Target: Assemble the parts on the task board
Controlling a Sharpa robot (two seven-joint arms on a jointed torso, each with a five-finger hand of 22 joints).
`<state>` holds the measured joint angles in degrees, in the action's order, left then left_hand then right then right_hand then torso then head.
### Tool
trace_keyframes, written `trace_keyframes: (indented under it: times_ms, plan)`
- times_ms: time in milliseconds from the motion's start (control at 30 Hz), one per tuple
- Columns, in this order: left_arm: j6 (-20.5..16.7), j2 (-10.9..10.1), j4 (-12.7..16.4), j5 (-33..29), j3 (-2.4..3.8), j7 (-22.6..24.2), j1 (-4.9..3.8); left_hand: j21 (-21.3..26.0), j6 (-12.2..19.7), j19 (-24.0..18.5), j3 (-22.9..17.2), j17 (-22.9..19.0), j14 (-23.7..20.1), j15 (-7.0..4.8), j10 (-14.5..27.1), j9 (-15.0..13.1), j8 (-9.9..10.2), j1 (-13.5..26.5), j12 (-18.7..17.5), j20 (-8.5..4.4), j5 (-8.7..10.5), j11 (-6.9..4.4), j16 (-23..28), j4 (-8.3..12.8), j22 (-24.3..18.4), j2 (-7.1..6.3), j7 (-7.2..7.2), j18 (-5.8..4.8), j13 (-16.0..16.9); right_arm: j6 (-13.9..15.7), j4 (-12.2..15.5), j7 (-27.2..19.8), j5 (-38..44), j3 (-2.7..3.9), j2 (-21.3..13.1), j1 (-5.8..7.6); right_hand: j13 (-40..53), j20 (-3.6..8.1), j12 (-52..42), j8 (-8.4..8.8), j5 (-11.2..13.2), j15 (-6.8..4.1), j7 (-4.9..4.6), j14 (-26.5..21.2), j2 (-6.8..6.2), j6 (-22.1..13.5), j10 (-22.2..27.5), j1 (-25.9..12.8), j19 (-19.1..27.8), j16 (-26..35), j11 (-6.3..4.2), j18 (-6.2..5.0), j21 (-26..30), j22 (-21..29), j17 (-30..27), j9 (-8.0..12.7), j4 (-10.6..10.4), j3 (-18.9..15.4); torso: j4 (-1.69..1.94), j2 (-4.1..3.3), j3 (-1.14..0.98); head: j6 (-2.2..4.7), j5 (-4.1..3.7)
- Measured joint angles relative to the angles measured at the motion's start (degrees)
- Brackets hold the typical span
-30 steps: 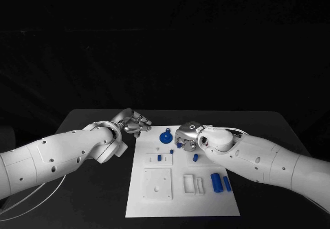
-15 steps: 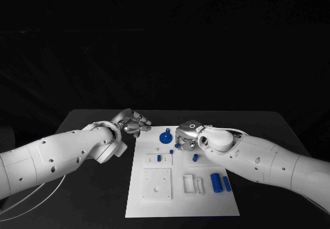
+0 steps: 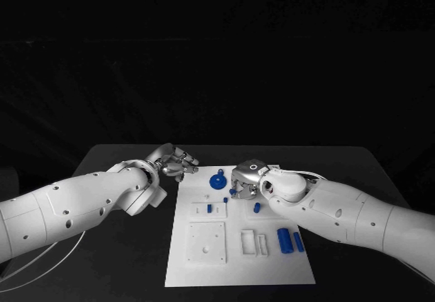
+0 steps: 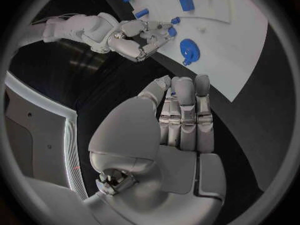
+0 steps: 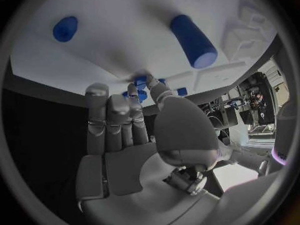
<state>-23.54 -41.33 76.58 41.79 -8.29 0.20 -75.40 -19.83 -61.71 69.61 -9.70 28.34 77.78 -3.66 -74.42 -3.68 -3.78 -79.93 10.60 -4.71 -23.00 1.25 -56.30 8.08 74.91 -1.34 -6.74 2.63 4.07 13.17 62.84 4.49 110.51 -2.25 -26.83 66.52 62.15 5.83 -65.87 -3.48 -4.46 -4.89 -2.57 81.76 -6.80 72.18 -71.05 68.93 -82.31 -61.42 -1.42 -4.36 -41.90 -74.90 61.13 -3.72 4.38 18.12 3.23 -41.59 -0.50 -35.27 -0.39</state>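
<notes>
The right hand (image 3: 246,182) is holding still over the task board (image 3: 237,264) — pinching a small blue part (image 4: 171,31); left hand (image 3: 174,161) empty, fingers loosely curled.

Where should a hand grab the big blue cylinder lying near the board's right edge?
Probably across its middle, from above: the big blue cylinder lies flat on the task board, its long rounded sides exposed; a thinner blue piece lies close alongside, so come straight down.
</notes>
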Motion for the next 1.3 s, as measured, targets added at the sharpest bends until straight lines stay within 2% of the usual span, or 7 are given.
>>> trace_keyframes:
  times_ms: [200, 333, 433, 600, 833, 1000, 1300]
  plan:
    - [0.0, 0.0, 0.0, 0.1, -0.01, -0.1, 0.0, -0.5, 0.0, 0.0, -0.2, 0.0, 0.0, 0.0, 0.0, 0.0, 0.0, -0.1, 0.2, 0.0, -0.23, 0.0, 0.2, 0.2, 0.0, 0.06, 0.0, 0.0, 0.0, 0.0, 0.1, 0.6, -0.2, 0.01, 0.0, -0.16, -0.7, 0.0, 0.7, 0.0, -2.1, 0.0, -0.3, 0.0, -0.3, -1.1, 0.2, -0.3, 0.0, 0.0, -0.21, 0.0, 0.6, 0.0, -0.1, 0.1, -0.4, 0.1, 0.0, 0.0, -0.01, -0.02, -0.05]
    - [0.1, 0.0, 0.0, 0.1, -0.01, -0.2, -0.01, -0.8, 0.0, 0.0, -0.2, 0.0, 0.0, 0.0, 0.0, 0.0, 0.0, -0.1, 0.2, 0.0, -0.23, 0.0, 0.2, 0.8, 0.0, 0.06, 0.0, 0.0, 0.0, 0.0, 0.1, 0.8, -0.5, 0.01, 0.0, -0.27, -0.8, -0.13, 0.9, 0.01, -5.2, 0.0, -0.59, 0.0, -0.3, -2.2, 0.4, -0.3, -0.1, 0.0, -0.01, 0.0, 0.9, 0.0, -0.3, 0.1, -0.4, 0.2, 0.02, 0.0, 0.0, -0.02, -0.12]
    - [0.1, 0.0, 0.0, 0.1, -0.01, -0.2, -0.01, -0.9, 0.0, 0.0, -0.2, 0.0, 0.0, 0.0, 0.0, 0.0, 0.0, -0.1, 0.2, 0.0, -0.23, 0.0, 0.2, 0.8, 0.0, 0.06, 0.0, 0.0, 0.0, 0.0, 0.2, 0.9, -0.7, 0.01, 0.0, -0.36, -0.9, -0.2, 0.9, 0.05, -8.5, 0.01, -1.05, 0.0, -0.39, -3.2, 0.7, -0.4, -0.2, 0.2, 0.31, 0.0, 1.1, 0.0, -0.3, 0.2, 0.4, 1.5, 0.04, 0.01, 0.02, -0.07, -0.12]
    - [0.1, -0.1, 0.2, 0.2, -0.01, -0.2, -0.01, -0.9, 0.0, 0.0, -0.2, 0.0, 0.0, 0.0, 0.0, 0.0, 0.0, -0.1, 0.2, 0.0, -0.23, 0.0, 0.2, 0.8, 0.0, 0.06, 0.0, 0.0, 0.0, -0.1, 0.1, 0.9, -1.2, 0.01, 0.1, -0.58, -1.2, -0.2, 1.2, 0.24, -15.0, 0.2, -1.68, -0.2, -1.13, -4.7, 0.9, -2.6, -0.2, 0.2, 0.51, 0.0, 1.4, 0.0, -0.5, 0.2, 3.3, 6.1, 0.05, 0.02, 0.02, -0.09, -0.13]
    - [0.1, -0.1, 0.4, 0.2, -0.02, -0.3, -0.01, -1.1, 0.0, -0.2, -0.2, 0.0, 0.2, 0.2, 0.2, 0.0, 0.0, -0.1, 0.4, 0.21, -0.23, 0.2, 0.2, 1.2, 0.0, 0.06, 0.0, 0.0, 0.0, -0.1, 0.0, 0.9, -1.5, 0.06, 0.2, -0.7, -1.5, -0.2, 1.4, 0.11, -20.7, 0.39, -1.95, -0.4, -1.39, -5.6, 1.4, -4.2, -0.2, 0.5, 0.52, 0.01, 1.5, 0.0, -0.6, 0.3, 5.6, 8.9, 0.05, 0.02, 0.03, -0.09, -0.15]
    - [0.2, -0.2, 0.5, 0.2, -0.02, -0.3, -0.01, -1.1, 0.0, -0.2, -0.2, 0.0, 0.2, 0.2, 0.2, 0.0, 0.0, -0.1, 0.4, 0.21, -0.22, 0.2, 0.2, 1.2, 0.0, 0.06, 0.0, 0.0, 0.0, -0.1, 0.0, 1.0, -1.7, 0.07, 0.1, -0.76, -1.8, -0.2, 1.4, -0.17, -22.8, 0.39, -2.22, -0.4, -1.57, -6.3, 1.6, -5.1, -0.2, 0.5, 0.71, 0.0, 1.5, 0.0, -0.6, 0.3, 6.4, 9.7, 0.06, 0.02, 0.04, -0.15, -0.16]
    - [0.2, -0.3, 0.5, 0.2, -0.02, -0.4, -0.01, -1.1, 0.2, -0.4, -0.2, 0.0, 0.2, 0.2, 0.4, 0.0, 0.0, -0.1, 0.4, -0.01, -0.22, 0.01, 0.2, 1.2, 0.0, 0.06, -0.21, 0.0, 0.0, 0.0, 0.0, 1.2, -1.7, 0.08, 0.2, -0.84, -1.9, -0.2, 1.4, -0.19, -23.3, 0.39, -2.27, -0.4, -1.81, -6.8, 1.6, -5.3, -0.2, 0.5, 0.72, 0.0, 1.5, 0.0, -0.6, 0.1, 7.1, 9.3, 0.07, 0.02, 0.05, -0.18, -0.13]
